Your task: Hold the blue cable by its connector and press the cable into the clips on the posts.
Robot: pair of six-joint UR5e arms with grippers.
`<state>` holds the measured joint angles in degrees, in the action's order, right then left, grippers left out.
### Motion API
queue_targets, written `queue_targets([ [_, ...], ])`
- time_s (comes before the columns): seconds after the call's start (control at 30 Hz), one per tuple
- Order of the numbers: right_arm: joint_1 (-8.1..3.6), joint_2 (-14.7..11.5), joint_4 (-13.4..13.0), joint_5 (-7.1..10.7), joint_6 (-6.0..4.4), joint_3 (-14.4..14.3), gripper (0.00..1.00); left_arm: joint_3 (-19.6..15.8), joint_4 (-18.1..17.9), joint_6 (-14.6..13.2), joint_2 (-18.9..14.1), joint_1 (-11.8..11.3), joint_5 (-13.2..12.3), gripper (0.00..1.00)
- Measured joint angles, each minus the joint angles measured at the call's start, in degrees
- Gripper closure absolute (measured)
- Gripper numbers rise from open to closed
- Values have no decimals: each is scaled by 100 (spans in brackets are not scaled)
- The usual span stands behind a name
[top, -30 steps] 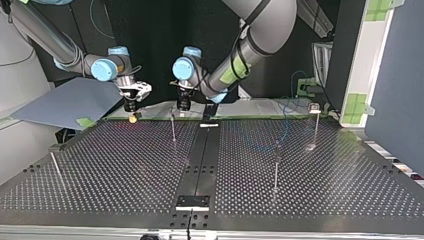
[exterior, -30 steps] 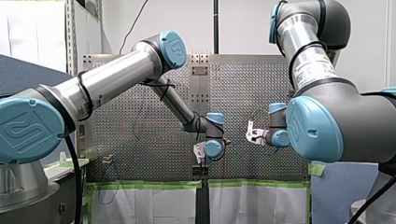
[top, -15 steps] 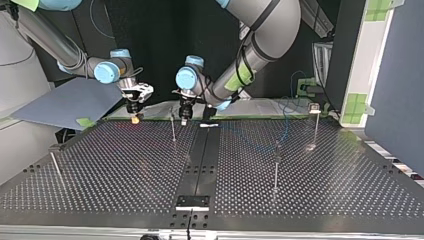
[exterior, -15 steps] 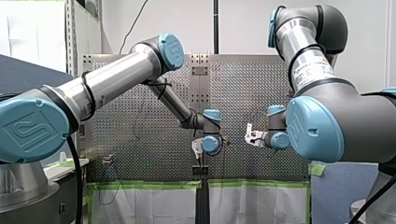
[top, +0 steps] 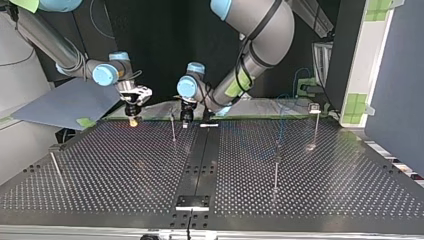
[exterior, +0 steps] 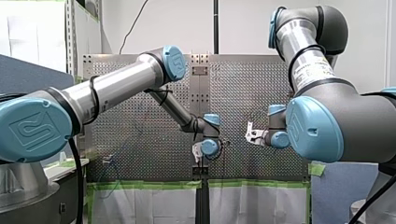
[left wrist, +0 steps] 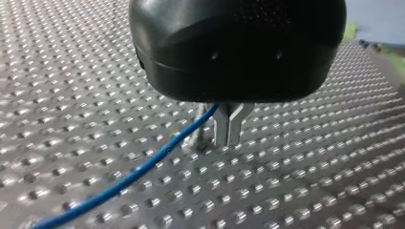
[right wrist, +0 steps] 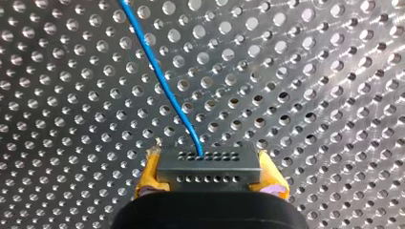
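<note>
In the right wrist view my right gripper [right wrist: 210,161] is shut, its yellow pads [right wrist: 149,172] clamping a dark grey connector [right wrist: 210,172]. The blue cable [right wrist: 162,81] leaves the connector and runs off over the perforated table [right wrist: 310,71]. In the left wrist view my left gripper [left wrist: 228,139] has its metal fingers shut, their tips just above the plate. The blue cable [left wrist: 143,167] meets the root of those fingers and trails away; I cannot tell if it is pinched. In the top view my left gripper [top: 186,120] hangs beside a thin post [top: 173,127], and my right gripper [top: 133,119] is further left.
More thin posts with clips stand on the table: one at the top view's left edge [top: 54,165], one right of the middle [top: 276,172], one at the far right [top: 315,125]. A grey board [top: 65,102] lies behind my right gripper.
My left gripper has come down toward the table beside the near post, its forearm dropping with it. My right gripper has barely shifted.
</note>
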<state>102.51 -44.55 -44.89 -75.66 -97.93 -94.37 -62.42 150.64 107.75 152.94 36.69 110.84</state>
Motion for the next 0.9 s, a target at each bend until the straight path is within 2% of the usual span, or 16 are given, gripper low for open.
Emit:
queue_targets([
  [0.27,-14,9,5,-2,-21,99,100,191,199,-47,4,-142,-36,100],
  [0.53,-23,18,5,-2,-33,120,100,205,449,-366,2,-176,62,100],
  [0.57,-23,20,5,-2,-33,121,100,205,463,-404,2,-176,73,92],
  [0.6,-24,20,5,-1,-32,121,100,206,473,-433,2,-176,82,92],
  [0.63,-25,20,5,0,-29,123,100,206,481,-460,-1,-176,91,77],
  [0.67,-25,20,6,2,-26,124,100,207,485,-473,-3,-177,98,53],
  [0.7,-26,22,7,3,-22,124,100,207,489,-482,-3,-177,105,53],
  [0.77,-30,23,13,5,-12,122,100,207,518,-486,-4,-177,147,16],
  [0.8,-31,23,18,6,-6,122,100,207,543,-485,-4,-175,175,16],
  [0.83,-30,24,29,6,-1,123,100,207,577,-481,-5,-172,221,4],
  [0.9,-31,23,49,6,4,122,100,207,612,-470,-5,-167,296,0],
])
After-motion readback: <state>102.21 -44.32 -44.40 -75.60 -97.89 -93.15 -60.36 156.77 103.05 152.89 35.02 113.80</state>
